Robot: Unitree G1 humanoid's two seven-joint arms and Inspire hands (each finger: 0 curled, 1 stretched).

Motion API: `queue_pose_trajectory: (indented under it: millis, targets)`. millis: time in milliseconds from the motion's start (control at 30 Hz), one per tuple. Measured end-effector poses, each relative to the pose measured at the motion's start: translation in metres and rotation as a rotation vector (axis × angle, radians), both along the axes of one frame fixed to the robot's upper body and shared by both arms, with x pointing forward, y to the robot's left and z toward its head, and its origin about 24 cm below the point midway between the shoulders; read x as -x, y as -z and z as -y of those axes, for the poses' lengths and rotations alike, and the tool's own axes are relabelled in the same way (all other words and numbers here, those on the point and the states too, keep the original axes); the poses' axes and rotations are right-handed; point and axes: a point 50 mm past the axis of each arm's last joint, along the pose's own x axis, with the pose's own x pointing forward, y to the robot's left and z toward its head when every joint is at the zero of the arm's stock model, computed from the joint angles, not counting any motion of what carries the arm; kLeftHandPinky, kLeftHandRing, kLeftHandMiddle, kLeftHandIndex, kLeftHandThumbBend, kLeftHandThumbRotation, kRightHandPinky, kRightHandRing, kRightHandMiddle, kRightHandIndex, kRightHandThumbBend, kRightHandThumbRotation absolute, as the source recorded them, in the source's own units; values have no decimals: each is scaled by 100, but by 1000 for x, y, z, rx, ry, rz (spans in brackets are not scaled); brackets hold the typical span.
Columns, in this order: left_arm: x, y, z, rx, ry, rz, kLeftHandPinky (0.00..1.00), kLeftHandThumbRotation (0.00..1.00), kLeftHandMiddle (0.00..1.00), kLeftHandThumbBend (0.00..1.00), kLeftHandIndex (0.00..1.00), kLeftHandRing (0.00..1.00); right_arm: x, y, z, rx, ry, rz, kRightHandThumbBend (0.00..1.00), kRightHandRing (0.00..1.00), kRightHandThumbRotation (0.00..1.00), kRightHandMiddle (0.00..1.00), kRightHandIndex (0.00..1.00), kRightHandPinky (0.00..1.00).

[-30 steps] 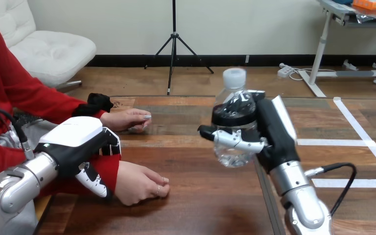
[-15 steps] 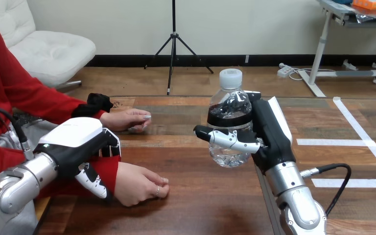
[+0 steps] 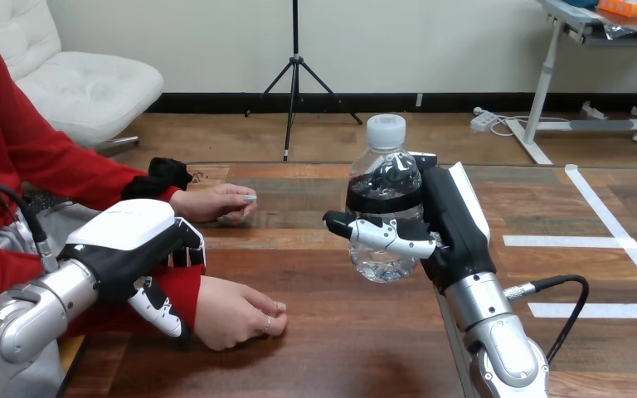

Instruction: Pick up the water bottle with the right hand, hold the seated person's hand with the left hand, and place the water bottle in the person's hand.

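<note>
While right hand (image 3: 456,228) grips, capped bottle (image 3: 381,184), water inside

I am holding my right hand (image 3: 452,225) raised, fingers (image 3: 381,235) wrapping the water bottle (image 3: 380,176); my left hand (image 3: 128,245) is clasping the person's wrist (image 3: 187,288).

The right hand (image 3: 454,232) holds the bottle (image 3: 381,186) upright above the table (image 3: 323,340), fingers and thumb curled round its lower body, white cap (image 3: 386,130) on top. At the left, the left hand (image 3: 124,230) sits over the person's red-sleeved wrist, thumb (image 3: 158,308) on the near side and fingers over the far side. The person's near hand (image 3: 236,308) rests loosely closed on the table, well apart from the bottle. The person's far hand (image 3: 214,201) lies on the table behind it
</note>
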Motion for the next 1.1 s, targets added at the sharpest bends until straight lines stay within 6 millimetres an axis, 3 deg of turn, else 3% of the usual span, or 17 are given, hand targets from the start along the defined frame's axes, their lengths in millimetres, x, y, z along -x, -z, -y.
queue_pose_trajectory:
  millis: [133,233,400,1100]
  targets:
    - [0,0,0,-7,1,0,34,0,45,96,47,39,0,0,0,-2,1,0,69,13,0,17,19,8]
    - [0,0,0,-40,6,4,43,0,49,97,50,45,0,-1,2,-11,8,5,68,12,0,16,19,7]
    - [0,2,-1,-82,3,25,48,1,52,99,54,49,-1,-3,3,-11,13,11,67,12,0,17,19,7]
    - [4,22,-20,-130,-70,14,42,0,47,100,48,43,-3,-30,21,-30,78,116,67,12,0,15,17,7]
